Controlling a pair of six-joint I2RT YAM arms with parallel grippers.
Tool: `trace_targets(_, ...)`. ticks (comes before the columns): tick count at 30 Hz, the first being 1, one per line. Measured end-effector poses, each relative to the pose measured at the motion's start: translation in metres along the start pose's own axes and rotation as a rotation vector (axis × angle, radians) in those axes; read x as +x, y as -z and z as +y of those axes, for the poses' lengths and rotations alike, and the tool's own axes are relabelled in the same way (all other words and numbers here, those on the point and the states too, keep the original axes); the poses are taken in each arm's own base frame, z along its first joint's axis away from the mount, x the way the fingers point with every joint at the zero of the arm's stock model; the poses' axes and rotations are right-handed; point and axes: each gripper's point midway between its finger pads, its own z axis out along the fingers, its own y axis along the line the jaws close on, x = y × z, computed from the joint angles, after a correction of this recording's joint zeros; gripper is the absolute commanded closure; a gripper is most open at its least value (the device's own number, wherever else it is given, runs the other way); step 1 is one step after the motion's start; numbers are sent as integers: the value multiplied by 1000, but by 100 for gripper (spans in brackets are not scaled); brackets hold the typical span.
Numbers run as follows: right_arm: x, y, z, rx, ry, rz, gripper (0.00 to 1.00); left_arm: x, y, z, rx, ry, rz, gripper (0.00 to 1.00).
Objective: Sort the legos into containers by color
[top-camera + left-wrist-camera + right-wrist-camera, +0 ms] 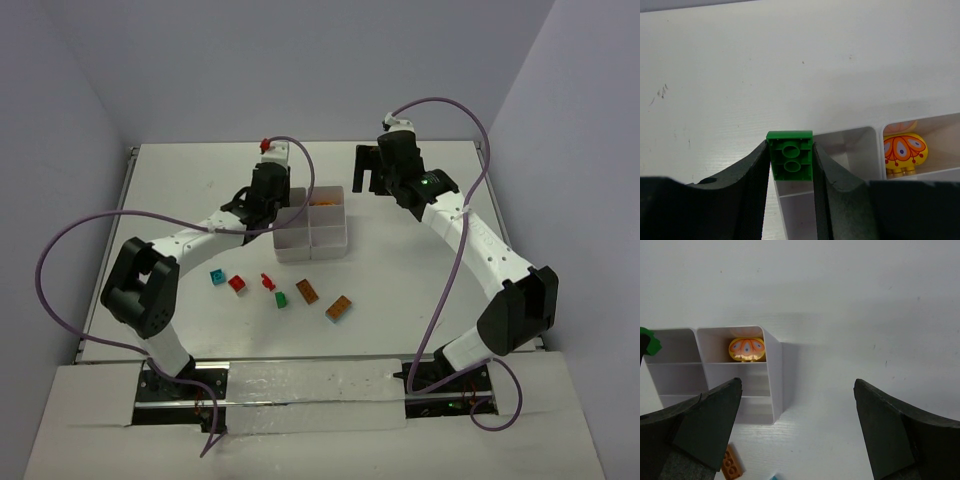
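Top view: the left tool [268, 200] hangs over the far left corner of the white tray [343, 240], which stands mid-bench [180, 180]. Its grip cannot be read from here. The right tool [368, 170] hovers off the tray's far right side, apart from it. Nearer the arm bases, loose pieces lie on the bench in a ragged row: a teal brick [216, 276], a red brick [237, 283], a small red piece [267, 281], a loose green brick [281, 299] and two orange-brown bricks [307, 291] [339, 308].

Left wrist view: the left tool [790, 145] is clamped on a green brick [790, 157], its hollow underside facing the camera, above the outer edge of a corner compartment of the tray [874, 150]. A patterned yellow piece [904, 150] lies in the neighbouring compartment.

Right wrist view: the right tool [797, 385] is spread wide, gripping nothing, above bare bench just beside the tray [772, 375]. The patterned yellow piece [747, 349] sits in the far right compartment, and the green brick [651, 341] shows at the left edge.
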Motion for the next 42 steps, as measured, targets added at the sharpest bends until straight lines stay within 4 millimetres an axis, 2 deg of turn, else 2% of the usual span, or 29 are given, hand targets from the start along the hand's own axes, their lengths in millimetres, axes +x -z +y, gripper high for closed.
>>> trace_targets(3,0,0,0,-1,0,1,0,-6,0,-1,-2,1,-23,74)
trace_targets(12,0,0,1,-7,-2,2,0,-10,6,-15,28,-6,-47,57)
trace_targets(14,0,0,1,-7,-3,3,0,-8,8,-17,33,-11,-45,49)
trace_targets(16,0,0,1,-7,-4,3,0,-5,8,-17,34,-16,-40,36)
trace_targets(18,0,0,1,-7,-4,3,0,-4,9,-18,36,-21,-38,29)
trace_targets(26,2,0,6,-35,-1,8,0,-4,9,-18,37,-24,-36,26)
trace_targets(29,10,2,11,-80,8,17,0,-7,14,-17,38,-28,-28,27)
trace_targets(31,20,5,13,-115,18,34,0,-17,22,-17,53,-28,-23,28)
trace_targets(34,31,12,19,-168,34,47,0,-46,46,-19,121,-3,-36,29)
trace_targets(37,35,18,24,-213,43,48,0,-70,88,-19,243,-5,-61,27)
trace_targets(39,43,21,26,-244,56,55,0,-73,127,-20,377,-60,-67,25)
trace_targets(42,57,26,26,-279,84,75,0,-51,182,-25,599,-212,-40,21)
